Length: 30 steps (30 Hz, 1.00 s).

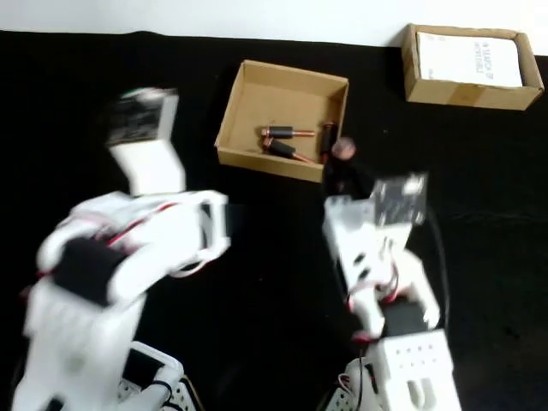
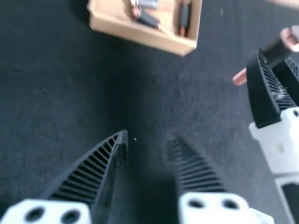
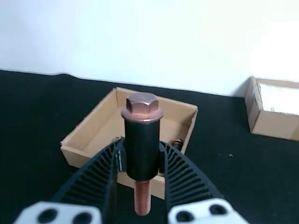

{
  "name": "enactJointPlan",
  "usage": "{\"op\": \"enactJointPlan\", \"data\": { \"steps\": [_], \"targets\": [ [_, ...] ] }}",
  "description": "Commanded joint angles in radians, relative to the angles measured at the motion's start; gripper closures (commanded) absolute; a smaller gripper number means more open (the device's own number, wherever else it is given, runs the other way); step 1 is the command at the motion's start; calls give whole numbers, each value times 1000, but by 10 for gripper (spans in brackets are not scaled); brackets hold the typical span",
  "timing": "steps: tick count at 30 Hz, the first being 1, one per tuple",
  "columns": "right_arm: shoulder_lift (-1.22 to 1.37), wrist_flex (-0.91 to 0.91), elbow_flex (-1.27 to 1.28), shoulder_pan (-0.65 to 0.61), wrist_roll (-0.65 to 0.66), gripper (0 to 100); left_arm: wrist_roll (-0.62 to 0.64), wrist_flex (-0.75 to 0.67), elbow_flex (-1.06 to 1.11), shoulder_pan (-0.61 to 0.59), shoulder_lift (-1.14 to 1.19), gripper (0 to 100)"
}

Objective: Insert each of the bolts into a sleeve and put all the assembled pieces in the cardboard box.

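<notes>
My right gripper (image 3: pixel 140 148) is shut on a black sleeve with a copper bolt (image 3: pixel 142 135) through it, held upright with the hex head on top. In the high view that piece (image 1: pixel 342 149) sits at the front right corner of the open cardboard box (image 1: pixel 233 128), just outside it. Three assembled pieces (image 1: pixel 288 134) lie inside the box. My left gripper (image 2: pixel 147 145) stands open over bare black cloth, short of the box (image 2: pixel 117 25). The left wrist view also shows the right gripper (image 2: pixel 273 86) with its bolt (image 2: pixel 239 77).
A second cardboard box (image 1: pixel 414 81) holding a white booklet stands at the back right, also seen at the side in the right wrist view (image 3: pixel 261 122). A black cloth (image 1: pixel 479 214) covers the table. A white wall runs behind.
</notes>
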Motion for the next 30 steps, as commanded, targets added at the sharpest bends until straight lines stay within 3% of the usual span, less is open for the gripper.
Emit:
{"op": "enactJointPlan", "data": {
  "steps": [1,10,15,30],
  "targets": [
    [153,82,-239,12,-5,992,2,5,1,-35,-62,971],
    [539,111,-619,-1,28,992,-17,-68,259,-157,-248,992],
    [799,41,-762,-31,264,992,-137,-153,506,-262,-398,992],
    [1371,-400,-901,-90,872,992,-146,-437,1015,-538,-981,992]
  ]
}}
